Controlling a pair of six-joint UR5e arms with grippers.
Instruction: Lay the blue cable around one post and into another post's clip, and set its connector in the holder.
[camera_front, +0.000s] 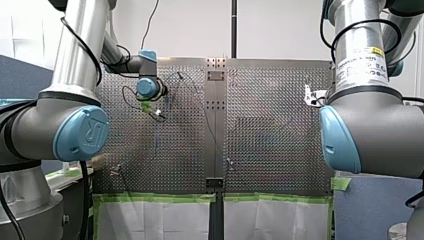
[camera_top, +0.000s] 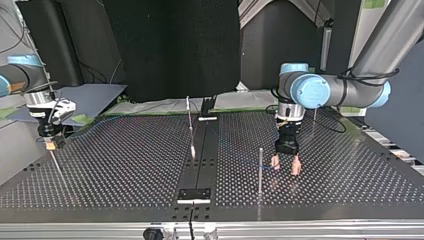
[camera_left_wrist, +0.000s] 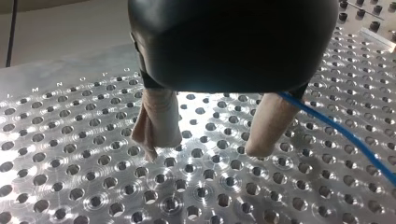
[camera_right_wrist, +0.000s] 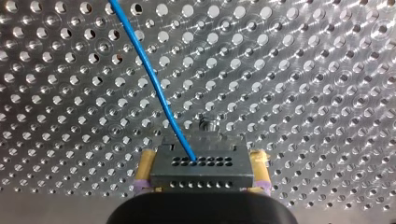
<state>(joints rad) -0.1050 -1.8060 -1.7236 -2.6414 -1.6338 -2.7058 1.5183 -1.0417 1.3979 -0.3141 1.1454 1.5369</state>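
Between the yellow pads of my right gripper (camera_right_wrist: 201, 158) sits the connector (camera_right_wrist: 201, 176), a dark block pierced with rows of small holes, clamped firmly. Its thin blue cable (camera_right_wrist: 149, 79) runs out over the perforated metal table (camera_right_wrist: 303, 93). My left gripper (camera_left_wrist: 209, 145) stands spread, its beige pads holding nothing, with the cable just beside one.

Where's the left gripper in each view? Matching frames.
Front view: left gripper upper left, over the table.
Top view: left gripper right of centre, open, next to a post.
Left wrist view: left gripper is the camera's own, open, cable beside one finger.
Right wrist view: not in it.
Shared landmark: the perforated table.
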